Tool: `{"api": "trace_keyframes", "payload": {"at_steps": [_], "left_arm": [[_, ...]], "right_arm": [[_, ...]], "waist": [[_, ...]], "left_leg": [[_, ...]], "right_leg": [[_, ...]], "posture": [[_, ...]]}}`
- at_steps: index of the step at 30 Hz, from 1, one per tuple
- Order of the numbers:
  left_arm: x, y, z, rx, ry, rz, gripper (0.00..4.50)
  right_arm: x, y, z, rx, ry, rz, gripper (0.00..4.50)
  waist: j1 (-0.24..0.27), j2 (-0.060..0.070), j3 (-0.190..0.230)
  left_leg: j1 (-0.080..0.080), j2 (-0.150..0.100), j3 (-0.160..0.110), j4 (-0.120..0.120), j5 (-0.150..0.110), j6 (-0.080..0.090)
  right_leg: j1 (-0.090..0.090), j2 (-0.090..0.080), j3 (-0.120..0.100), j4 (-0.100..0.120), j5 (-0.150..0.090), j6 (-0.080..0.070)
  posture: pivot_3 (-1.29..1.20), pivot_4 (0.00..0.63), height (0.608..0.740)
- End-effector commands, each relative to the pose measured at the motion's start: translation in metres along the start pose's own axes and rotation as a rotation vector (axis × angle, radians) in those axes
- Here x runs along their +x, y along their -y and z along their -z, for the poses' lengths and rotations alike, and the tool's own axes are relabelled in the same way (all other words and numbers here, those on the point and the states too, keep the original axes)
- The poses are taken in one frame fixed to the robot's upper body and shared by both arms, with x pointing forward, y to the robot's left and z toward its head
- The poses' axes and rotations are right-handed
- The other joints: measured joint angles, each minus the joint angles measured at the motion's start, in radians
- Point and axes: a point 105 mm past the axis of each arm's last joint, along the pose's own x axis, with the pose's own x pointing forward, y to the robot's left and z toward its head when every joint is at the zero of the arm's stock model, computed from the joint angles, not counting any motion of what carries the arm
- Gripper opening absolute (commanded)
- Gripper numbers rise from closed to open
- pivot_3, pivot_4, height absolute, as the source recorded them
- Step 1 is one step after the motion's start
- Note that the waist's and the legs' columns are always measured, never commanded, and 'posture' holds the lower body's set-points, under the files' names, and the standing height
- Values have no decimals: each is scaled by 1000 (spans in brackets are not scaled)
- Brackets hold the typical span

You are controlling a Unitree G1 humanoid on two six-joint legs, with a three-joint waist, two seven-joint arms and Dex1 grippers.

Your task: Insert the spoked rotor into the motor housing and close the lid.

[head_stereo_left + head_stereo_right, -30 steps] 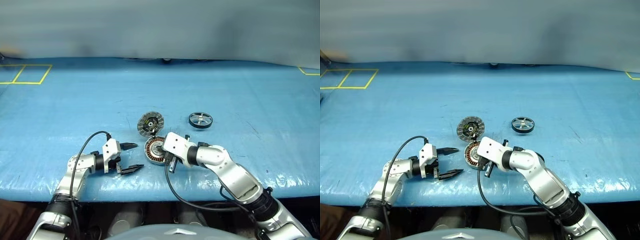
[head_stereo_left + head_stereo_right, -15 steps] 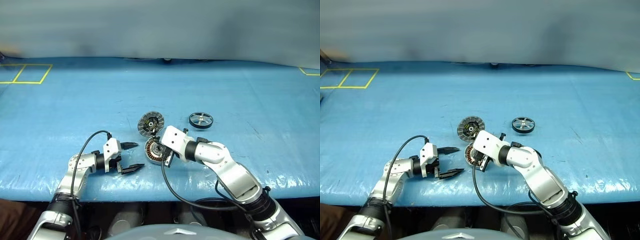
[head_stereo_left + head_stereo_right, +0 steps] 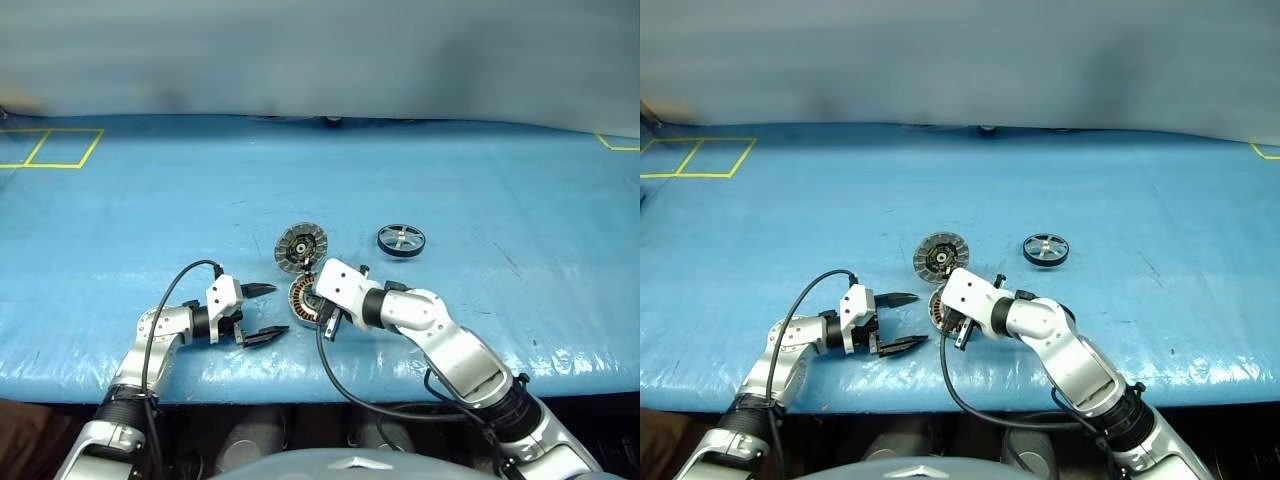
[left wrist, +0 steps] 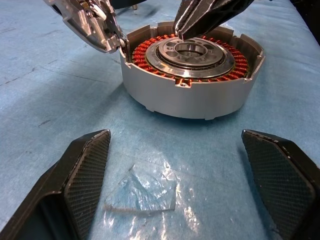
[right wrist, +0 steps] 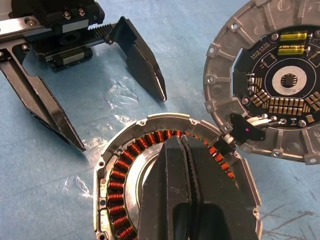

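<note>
Overhead, the motor housing sits on the blue worktop, lid lying open behind it, spoked rotor apart to the right. Left wrist: left gripper spread wide, facing the housing. Right wrist: right gripper pressed together over the windings

The right gripper hangs over the motor housing, lid open.

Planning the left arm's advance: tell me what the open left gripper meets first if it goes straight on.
Probably the round silver-grey motor housing with copper windings, centred ahead of the left gripper, the shut right gripper poised over it.
</note>
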Motion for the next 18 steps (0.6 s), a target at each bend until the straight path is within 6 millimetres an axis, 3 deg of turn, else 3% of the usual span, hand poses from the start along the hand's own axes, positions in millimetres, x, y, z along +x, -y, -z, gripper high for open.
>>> {"api": "trace_keyframes", "payload": {"at_steps": [1,18], "left_arm": [[-1,0,-3,29,5,3,4478],[0,2,-1,23,-4,11,4478]], "right_arm": [[1,-1,-4,1,19,-3,20],[-11,4,-3,-42,-14,48,20]], "waist": [[0,0,0],[0,0,0]], "left_leg": [[0,0,0,0,0,0],[0,0,0,0,0,0]], "right_leg": [[0,0,0,0,0,0],[0,0,0,0,0,1]], "posture": [[0,150,740],[0,150,740]]}}
